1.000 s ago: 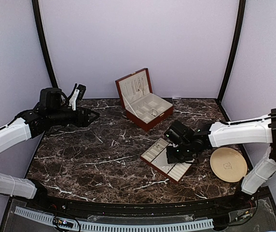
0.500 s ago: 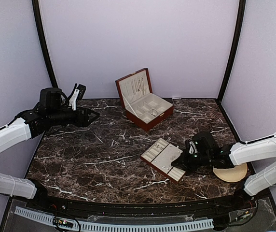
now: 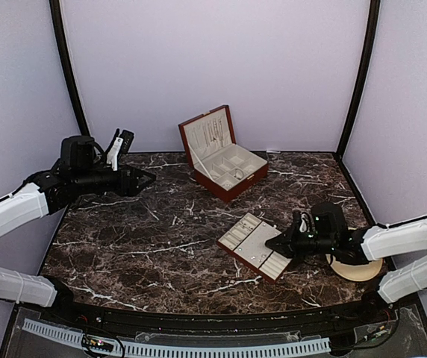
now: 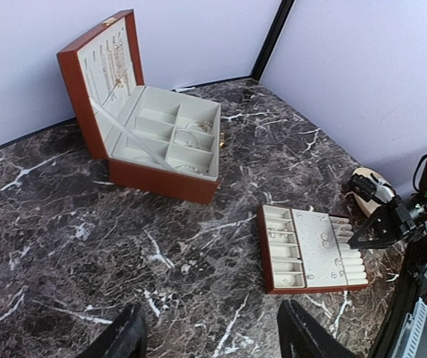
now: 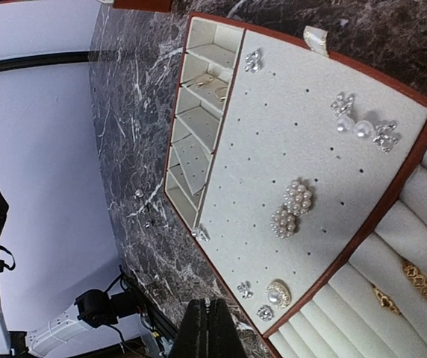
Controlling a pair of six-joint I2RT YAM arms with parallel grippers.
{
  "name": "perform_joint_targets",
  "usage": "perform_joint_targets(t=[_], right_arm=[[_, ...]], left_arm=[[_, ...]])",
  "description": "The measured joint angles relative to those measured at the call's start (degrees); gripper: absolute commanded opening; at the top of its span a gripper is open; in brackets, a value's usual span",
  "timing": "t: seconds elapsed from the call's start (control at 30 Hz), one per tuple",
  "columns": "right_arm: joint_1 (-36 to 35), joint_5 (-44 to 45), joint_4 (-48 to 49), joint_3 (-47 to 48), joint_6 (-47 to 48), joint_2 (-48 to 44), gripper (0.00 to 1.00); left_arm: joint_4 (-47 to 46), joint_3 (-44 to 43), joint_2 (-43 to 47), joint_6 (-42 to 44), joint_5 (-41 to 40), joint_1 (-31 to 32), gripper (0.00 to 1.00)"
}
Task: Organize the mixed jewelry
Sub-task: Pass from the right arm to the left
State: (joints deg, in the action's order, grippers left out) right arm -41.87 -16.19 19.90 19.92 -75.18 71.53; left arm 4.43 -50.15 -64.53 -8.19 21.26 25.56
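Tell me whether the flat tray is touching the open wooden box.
Apart. The left wrist view shows a wide strip of bare marble tabletop between the wooden box and the tray; the top view agrees.

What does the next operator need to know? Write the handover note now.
Left claw: open, empty, hovering over the table's left side.
Right claw: shut, low at the tray's right edge; no piece visible in it.
Jewelry: earrings pinned on the tray pad, rings in its rolls, some pieces in the open box; a few loose specks on the marble beside the tray.
Done: tray and box partly filled.
Left: the loose specks. The plate is partly hidden by the right arm, so check it.
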Motion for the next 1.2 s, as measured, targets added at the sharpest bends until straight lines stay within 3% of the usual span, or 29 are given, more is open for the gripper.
perform_joint_targets(t=[0.2, 0.37, 0.47, 0.63, 0.77, 0.93, 1.2], right_arm=[[0.9, -6.5, 4.5, -0.1, -2.4, -3.0, 0.00], [1.3, -10.5, 6.4, 0.0, -4.4, -8.4, 0.00], [1.6, -12.3, 8.4, 0.0, -5.6, -10.3, 0.00], [1.6, -15.7, 11.1, 1.4, -7.3, -11.2, 0.00], [1.6, -18.9, 13.4, 4.0, -8.1, -11.4, 0.00], [1.6, -22.0, 16.1, 6.0, -8.6, -11.8, 0.00], [1.6, -24.5, 18.7, 6.0, -9.9, -11.8, 0.00]], left_arm=[[-6.0, 3.9, 2.3, 0.5, 4.4, 3.1, 0.62], [-13.9, 5.7, 3.6, 1.5, 1.0, 14.2, 0.61], [-24.2, 10.5, 3.3, 1.8, -3.5, 21.4, 0.58], [-39.2, 12.0, -8.5, 6.1, -9.6, 30.9, 0.53], [-44.0, 7.7, -20.2, 11.0, -12.3, 36.0, 0.50], [-46.9, 1.3, -27.9, 13.9, -13.5, 38.8, 0.49], [-49.5, -4.8, -31.8, 15.1, -13.8, 39.3, 0.39]])
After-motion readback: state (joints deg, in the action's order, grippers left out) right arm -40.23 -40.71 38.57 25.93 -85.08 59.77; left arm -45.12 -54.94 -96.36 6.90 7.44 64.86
